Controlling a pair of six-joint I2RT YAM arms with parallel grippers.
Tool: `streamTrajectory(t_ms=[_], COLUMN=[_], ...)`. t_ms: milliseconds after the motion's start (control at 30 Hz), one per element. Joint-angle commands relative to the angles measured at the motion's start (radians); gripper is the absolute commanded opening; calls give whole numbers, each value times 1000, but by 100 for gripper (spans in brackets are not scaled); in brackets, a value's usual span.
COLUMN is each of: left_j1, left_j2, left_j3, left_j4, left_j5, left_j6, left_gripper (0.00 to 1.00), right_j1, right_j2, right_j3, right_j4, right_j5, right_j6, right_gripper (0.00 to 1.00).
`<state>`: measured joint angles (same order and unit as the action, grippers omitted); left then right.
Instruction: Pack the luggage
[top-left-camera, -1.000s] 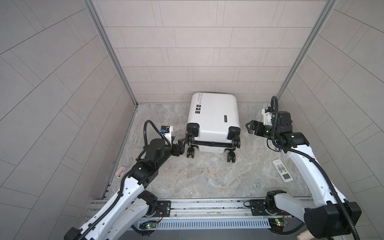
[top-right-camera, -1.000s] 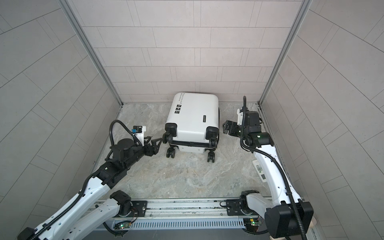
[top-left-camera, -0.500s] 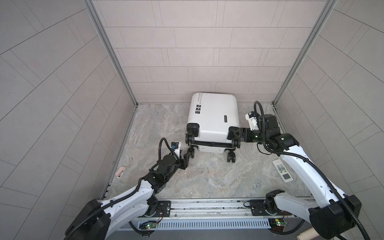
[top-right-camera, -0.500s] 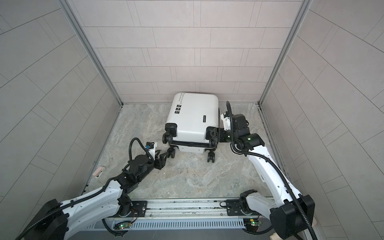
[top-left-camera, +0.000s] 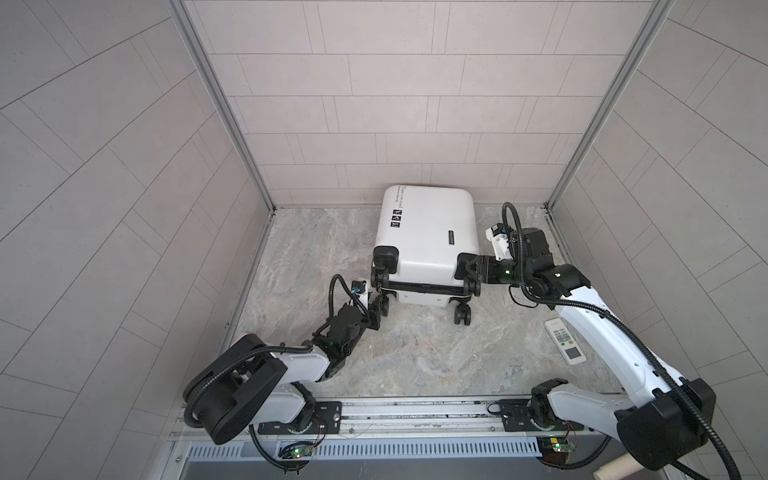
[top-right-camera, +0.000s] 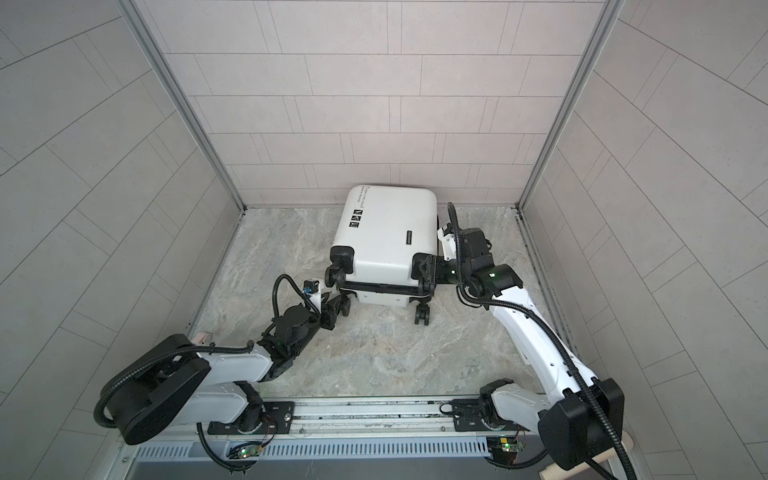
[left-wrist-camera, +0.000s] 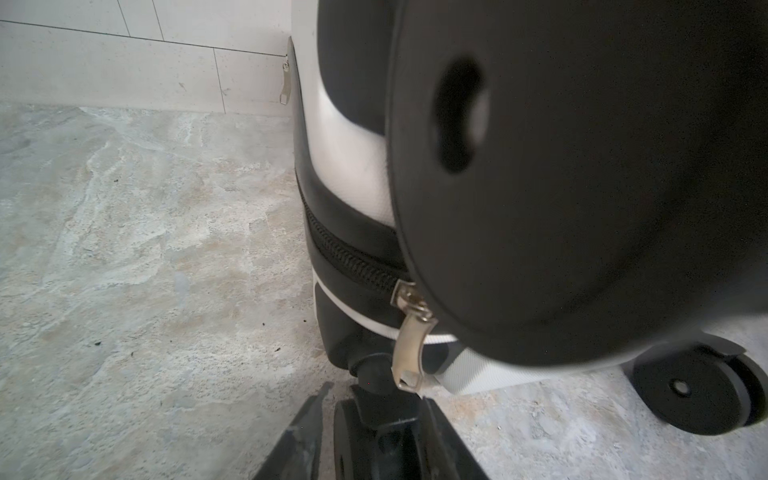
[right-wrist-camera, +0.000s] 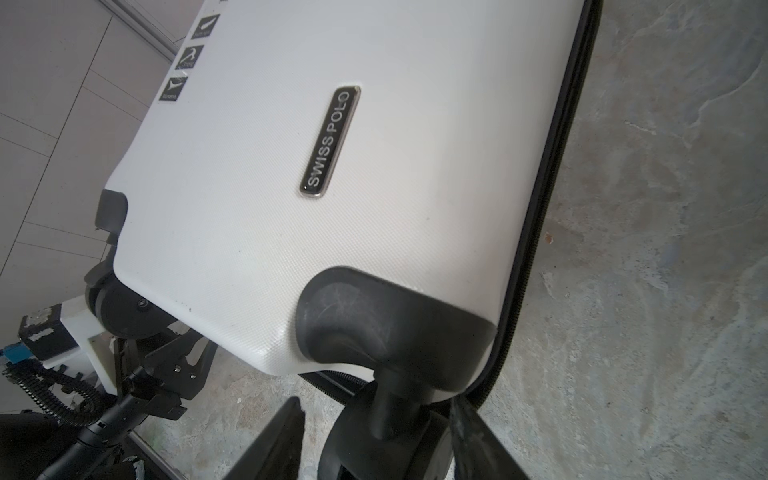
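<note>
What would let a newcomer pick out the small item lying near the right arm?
From the white suitcase at the back wall, look across the marble floor toward the right arm's forearm. Beside it lies the remote control: flat, white, with buttons and a grey window, unlike the wheeled case.

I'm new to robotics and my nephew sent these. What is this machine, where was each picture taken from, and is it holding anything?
Two robot arms work over a marbled floor, each ending in a two-finger gripper. The two wide pictures look down from overhead; the close-ups come from wrist cameras. A closed white suitcase lies flat, a remote control beside the right arm. The left gripper straddles one suitcase wheel, the right gripper another, each with a gap beside one finger, so nothing is gripped yet.
</note>
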<state>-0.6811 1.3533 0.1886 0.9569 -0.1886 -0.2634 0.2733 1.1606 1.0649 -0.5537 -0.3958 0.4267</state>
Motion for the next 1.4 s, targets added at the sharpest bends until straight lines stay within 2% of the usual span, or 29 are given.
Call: streamTrajectory(t_ms=[0, 167, 533, 833, 1100, 1367], left_j1=[-3, -3, -3, -1, -1, -1], left_j2=[44, 104, 153, 165, 150, 87], left_j3=[18, 23, 54, 37, 6, -33], left_j4=[149, 228, 277, 342, 359, 348], left_j5=[-20, -19, -13, -25, -5, 4], left_j6=[21, 21, 30, 31, 26, 30], left_gripper=[39, 37, 35, 14, 2, 0], right_j1=[4, 4, 5, 4, 5, 5], right_j2=[-2, 0, 5, 6, 8, 16], right_j3=[11, 11, 19, 22, 26, 24], right_j4=[-1, -3, -9, -18, -25, -26], right_j5=[9, 8, 2, 2, -5, -17], right_j6=[1, 4, 7, 7, 6, 11], right_gripper=[57, 57, 57, 56, 56, 56])
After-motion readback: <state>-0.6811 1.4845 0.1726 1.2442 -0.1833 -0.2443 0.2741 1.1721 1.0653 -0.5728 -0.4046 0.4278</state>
